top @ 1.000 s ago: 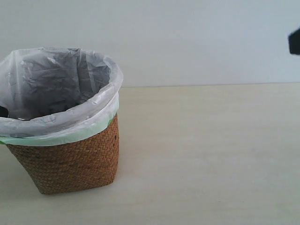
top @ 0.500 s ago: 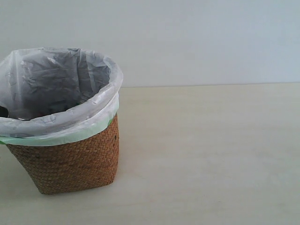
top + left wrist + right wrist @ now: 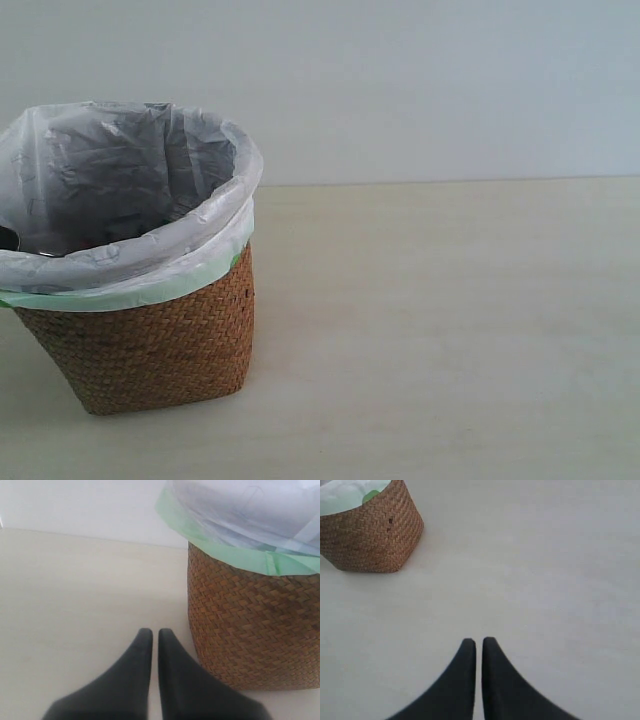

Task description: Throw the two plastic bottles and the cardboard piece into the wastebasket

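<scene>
The wastebasket [image 3: 150, 340], brown woven wicker, stands on the pale table [image 3: 450, 330] at about 8 o'clock in the exterior view. A translucent white plastic bag [image 3: 130, 170] with a green edge is folded over its rim. The left pincer [image 3: 151, 635] is clenched on nothing, well above the table a little way off from the wicker wall. The right pincer [image 3: 476, 642] is likewise clenched and empty, well apart from the wastebasket. A small black patch [image 3: 370, 496] shows inside the bag, too small to identify.

Brown woven wastebasket [image 3: 150, 350], green-hemmed white bag [image 3: 120, 170], cream table [image 3: 450, 330], black left hand [image 3: 151, 632], black right hand [image 3: 479, 641].
</scene>
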You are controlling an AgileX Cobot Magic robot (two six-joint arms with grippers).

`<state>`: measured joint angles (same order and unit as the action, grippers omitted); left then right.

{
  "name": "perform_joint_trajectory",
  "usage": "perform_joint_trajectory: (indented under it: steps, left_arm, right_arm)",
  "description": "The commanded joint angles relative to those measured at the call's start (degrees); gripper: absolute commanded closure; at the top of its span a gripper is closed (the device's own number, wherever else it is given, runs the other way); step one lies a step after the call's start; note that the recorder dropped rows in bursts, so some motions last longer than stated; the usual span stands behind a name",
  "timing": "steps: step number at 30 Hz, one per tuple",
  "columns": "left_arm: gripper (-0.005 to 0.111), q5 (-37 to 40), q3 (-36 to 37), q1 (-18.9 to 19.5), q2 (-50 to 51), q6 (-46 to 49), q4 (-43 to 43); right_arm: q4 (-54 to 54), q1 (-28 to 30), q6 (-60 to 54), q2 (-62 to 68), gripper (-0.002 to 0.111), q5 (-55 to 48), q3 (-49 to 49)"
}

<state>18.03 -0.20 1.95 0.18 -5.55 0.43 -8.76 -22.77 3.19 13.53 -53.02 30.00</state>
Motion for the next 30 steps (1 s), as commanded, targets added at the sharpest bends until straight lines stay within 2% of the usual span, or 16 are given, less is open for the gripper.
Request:
perform_joint_trajectory:
  steps: [1,4,6,10,11,16,18,21,25,30]
  left_arm:
    - [0.103,0.0,0.2,-0.2,-0.2,-0.2,0.1]
    - [0.103,0.0,0.2,-0.2,-0.2,-0.2,0.1]
    - [0.103,0.0,0.2,-0.2,-0.2,-0.2,0.1]
    - [0.103,0.0,0.2,-0.2,-0.2,-0.2,0.1]
    - [0.103,0.0,0.2,-0.2,-0.2,-0.2,0.1]
    - [0.103,0.0,0.2,-0.2,-0.2,-0.2,0.1]
    - [0.103,0.0,0.2,-0.2,-0.2,-0.2,0.1]
    - [0.103,0.0,0.2,-0.2,-0.2,-0.2,0.1]
    - [0.103,0.0,0.2,-0.2,-0.2,-0.2,0.1]
    - [0.103,0.0,0.2,-0.2,-0.2,-0.2,0.1]
  right_arm:
    - [0.7,-1.7,-2.7,-1.9,0.108,0.4,-0.1]
    - [1.8,-3.1,-4.8,-4.9,0.108,3.4,-0.1]
    - [1.7,-3.2,-4.7,-7.9,0.108,10.4,-1.1]
    - [1.1,-3.2,-1.7,-12.0,0.108,32.6,-8.7]
    - [0.0,-3.2,-1.2,-12.5,0.108,44.1,-13.8]
    - [-1.8,-3.2,1.4,-13.1,0.108,66.2,-29.5]
    - [-1.9,-2.8,1.4,-13.5,0.108,66.7,-30.0]
    - [-1.9,-0.2,-2.1,-13.5,0.108,56.0,-30.0]
    - [-1.7,4.1,-6.9,-13.5,0.108,49.6,-30.0]
    - [0.2,5.7,-9.7,-13.5,0.108,36.5,-30.0]
